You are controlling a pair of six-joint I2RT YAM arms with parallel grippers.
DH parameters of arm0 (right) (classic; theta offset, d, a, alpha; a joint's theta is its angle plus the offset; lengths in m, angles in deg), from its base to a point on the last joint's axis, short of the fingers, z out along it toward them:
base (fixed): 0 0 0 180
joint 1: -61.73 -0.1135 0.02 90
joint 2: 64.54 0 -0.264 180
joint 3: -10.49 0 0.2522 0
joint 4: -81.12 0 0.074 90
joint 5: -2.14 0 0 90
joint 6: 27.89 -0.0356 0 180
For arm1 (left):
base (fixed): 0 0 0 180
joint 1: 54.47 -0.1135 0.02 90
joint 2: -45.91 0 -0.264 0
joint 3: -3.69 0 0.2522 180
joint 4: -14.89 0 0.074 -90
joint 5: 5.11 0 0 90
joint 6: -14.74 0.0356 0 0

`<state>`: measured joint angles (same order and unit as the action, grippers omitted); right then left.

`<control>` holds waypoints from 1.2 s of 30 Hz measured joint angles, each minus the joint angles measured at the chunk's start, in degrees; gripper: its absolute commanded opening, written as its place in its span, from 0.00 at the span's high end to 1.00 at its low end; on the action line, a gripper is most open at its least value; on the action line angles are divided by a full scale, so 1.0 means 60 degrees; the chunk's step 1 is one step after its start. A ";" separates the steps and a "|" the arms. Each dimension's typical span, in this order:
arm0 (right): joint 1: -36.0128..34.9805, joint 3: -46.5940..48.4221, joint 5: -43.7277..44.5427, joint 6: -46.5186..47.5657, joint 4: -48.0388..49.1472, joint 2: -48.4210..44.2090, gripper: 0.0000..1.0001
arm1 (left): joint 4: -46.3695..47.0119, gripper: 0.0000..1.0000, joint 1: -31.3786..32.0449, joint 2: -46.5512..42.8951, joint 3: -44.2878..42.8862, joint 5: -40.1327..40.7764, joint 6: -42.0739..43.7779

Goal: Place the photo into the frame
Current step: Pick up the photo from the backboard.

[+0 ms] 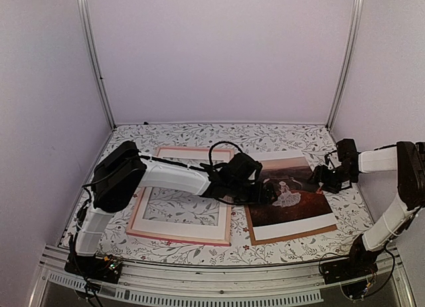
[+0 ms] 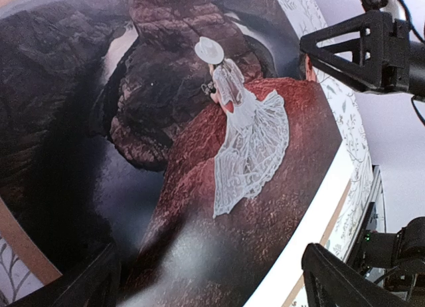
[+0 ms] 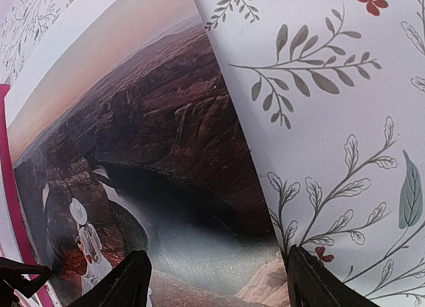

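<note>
At centre right of the top view, the photo lies on a brown backing board, just right of the pink frame. The left hand, spread wide, hangs over its left edge; the right hand, open, is at its right edge.

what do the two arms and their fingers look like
White tubular links joined by bulky black housings on both the left arm and the right arm. A black cable loops above the left wrist. The fingers are black and angular.
</note>
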<state>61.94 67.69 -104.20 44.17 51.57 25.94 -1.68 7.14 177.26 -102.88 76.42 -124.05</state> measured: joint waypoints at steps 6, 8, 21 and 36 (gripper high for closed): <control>0.0211 -0.0138 -0.0474 0.0000 -0.0080 -0.0408 0.35 | 0.0135 0.03 0.0000 0.0007 0.0058 -0.0018 -0.0033; 0.0222 -0.0138 -0.0634 0.0000 -0.0080 -0.0557 0.37 | 0.0178 0.03 0.0000 0.0007 0.0080 -0.0022 -0.0040; 0.0219 -0.0182 -0.1479 0.0033 -0.0087 -0.0710 0.50 | 0.0503 0.03 0.0000 0.0007 0.0233 -0.0026 -0.0051; 0.0219 -0.0182 -0.1650 0.0168 -0.0331 -0.0714 1.00 | 0.0780 0.02 -0.0044 -0.0087 0.0510 0.0095 0.0084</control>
<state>63.25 66.60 -114.10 45.18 49.58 21.65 3.00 6.88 176.73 -99.82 76.99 -123.55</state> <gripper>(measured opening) 0.090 0.972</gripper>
